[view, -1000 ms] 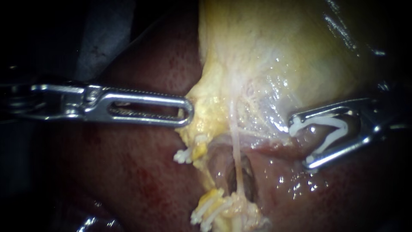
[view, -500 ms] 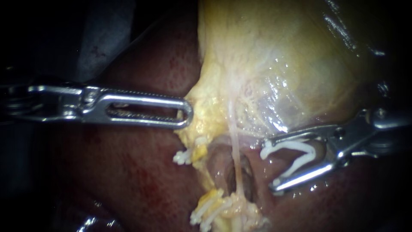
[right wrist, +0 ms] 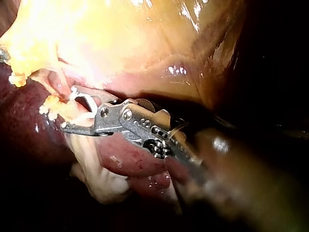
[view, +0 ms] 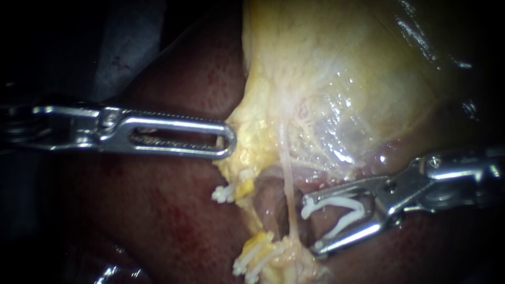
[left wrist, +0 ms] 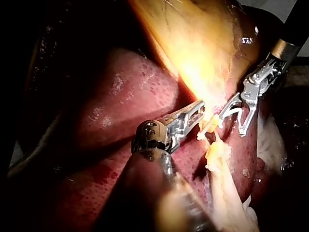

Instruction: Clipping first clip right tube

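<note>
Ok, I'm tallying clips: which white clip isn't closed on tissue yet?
The open V-shaped clip carried between the right instrument's jaws, beside the thin tube; the other clips sit closed on yellow tissue.

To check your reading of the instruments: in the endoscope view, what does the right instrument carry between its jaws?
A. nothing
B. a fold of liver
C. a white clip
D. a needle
C: a white clip sits between both jaws of the right instrument, close beside the tube.
</note>
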Controlling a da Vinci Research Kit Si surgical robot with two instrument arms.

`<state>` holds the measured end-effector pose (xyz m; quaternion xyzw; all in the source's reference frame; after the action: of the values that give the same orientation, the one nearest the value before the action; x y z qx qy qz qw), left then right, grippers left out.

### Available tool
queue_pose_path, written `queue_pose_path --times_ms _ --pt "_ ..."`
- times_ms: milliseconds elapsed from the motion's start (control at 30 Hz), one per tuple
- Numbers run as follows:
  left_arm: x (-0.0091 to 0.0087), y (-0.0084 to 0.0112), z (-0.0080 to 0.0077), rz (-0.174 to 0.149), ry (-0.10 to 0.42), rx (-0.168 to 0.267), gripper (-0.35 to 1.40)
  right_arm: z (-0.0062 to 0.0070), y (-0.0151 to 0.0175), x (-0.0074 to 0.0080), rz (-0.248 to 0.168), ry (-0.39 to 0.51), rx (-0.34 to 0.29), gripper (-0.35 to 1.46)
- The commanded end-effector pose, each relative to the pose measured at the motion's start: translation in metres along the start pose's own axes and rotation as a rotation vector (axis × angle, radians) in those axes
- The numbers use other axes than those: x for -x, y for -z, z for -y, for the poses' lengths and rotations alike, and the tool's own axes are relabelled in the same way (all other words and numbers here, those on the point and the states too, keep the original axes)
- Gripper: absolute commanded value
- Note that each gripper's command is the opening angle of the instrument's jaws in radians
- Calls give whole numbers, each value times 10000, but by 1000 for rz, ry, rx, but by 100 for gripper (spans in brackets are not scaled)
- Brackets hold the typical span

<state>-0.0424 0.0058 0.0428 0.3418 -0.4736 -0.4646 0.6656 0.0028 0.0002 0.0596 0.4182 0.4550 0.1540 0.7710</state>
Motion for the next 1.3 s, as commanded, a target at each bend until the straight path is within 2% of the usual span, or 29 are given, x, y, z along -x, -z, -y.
queue_pose_path --times_ms 33,467,800,1300 --pt "0 0 0 0 0 0 -35 -2 0 1 0 1 0 50" --pt "0 1 0 0 0 0 -35 -17 -19 7 9 1 -6 50" --pt "0 1 0 0 0 0 -35 -24 -36 10 16 7 -12 52" --pt "0 1 1 0 0 0 -35 -31 -40 7 16 -12 -12 47"
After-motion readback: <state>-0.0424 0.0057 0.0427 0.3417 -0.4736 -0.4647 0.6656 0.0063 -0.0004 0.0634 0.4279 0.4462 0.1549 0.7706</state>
